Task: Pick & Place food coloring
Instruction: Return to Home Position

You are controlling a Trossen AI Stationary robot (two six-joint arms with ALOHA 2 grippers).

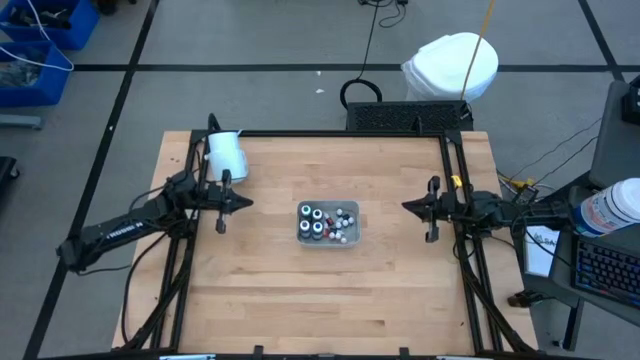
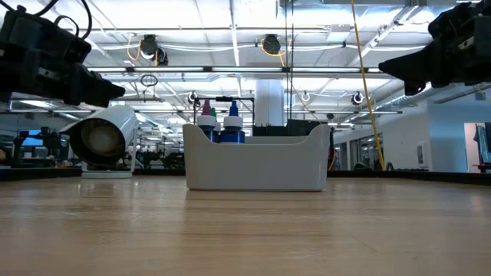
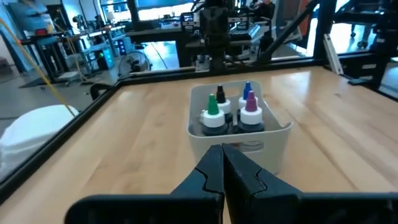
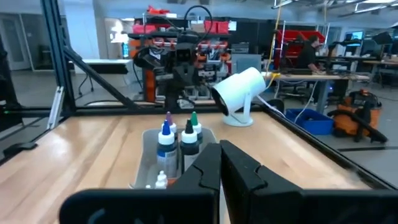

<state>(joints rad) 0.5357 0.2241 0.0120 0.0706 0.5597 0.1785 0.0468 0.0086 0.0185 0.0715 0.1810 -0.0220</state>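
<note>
At the table's left side, near the white cylinder [image 1: 226, 156], the left gripper [image 1: 246, 203] hangs with its fingers pressed together. Mid-table, the food coloring [image 1: 320, 222] sits inside the grey tray [image 1: 352, 241], dark bottles upright, tinier pieces perhaps lying alongside. Rightward, the right gripper [image 1: 407, 206] hangs, fingers likewise together.

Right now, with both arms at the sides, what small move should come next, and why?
Probably none beyond settling: let both arms rest where they are. The food coloring bottles stand inside the gray bin, no bottle shows on the table, and the left pincer and right pincer are shut, empty, apart from the bin.
</note>
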